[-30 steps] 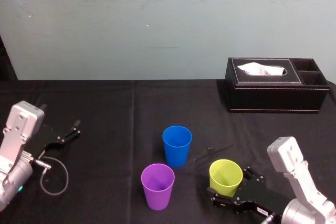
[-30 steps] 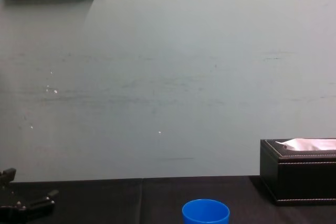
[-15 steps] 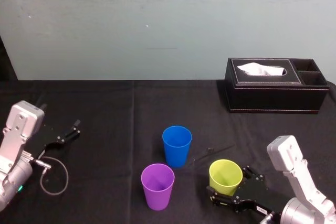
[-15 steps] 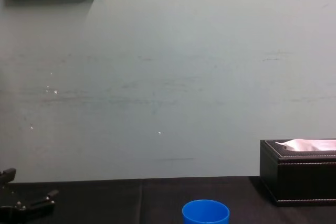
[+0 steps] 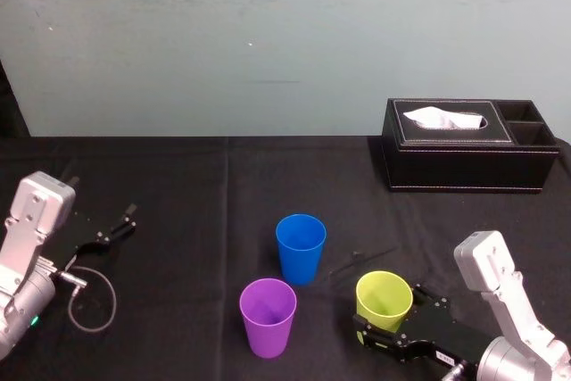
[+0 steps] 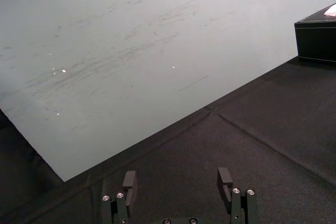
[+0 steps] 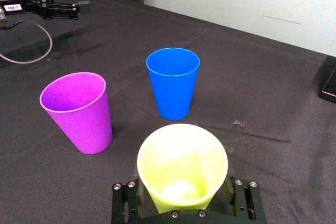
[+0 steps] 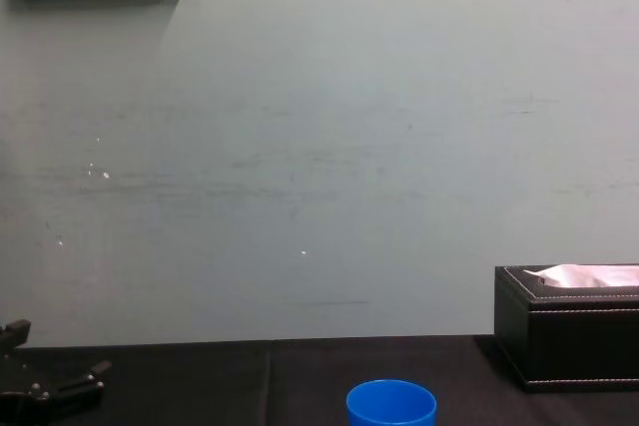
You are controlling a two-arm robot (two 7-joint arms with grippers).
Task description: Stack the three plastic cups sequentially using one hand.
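Black-clothed table [image 5: 196, 185] spreads wide under both sets of fingers. Black tissue box [image 5: 446, 162] sits well beyond the right fingers, far back on the cloth. The right gripper [image 5: 390, 314] is low at the near edge, its fingers spread to either side of the yellow-green cup [image 7: 181, 166]. That cup stands upright, squarely between them, and they sit close along its lower walls, though I cannot tell whether they touch it. Over on the other side, the left gripper [image 6: 178, 179] lies low over the cloth with its fingers parted on nothing, well apart from every cup. The blue cup [image 5: 301, 247] stands upright just past the right fingertips, and the purple cup [image 5: 268, 314] stands near it, off the left of those fingers, mouth up
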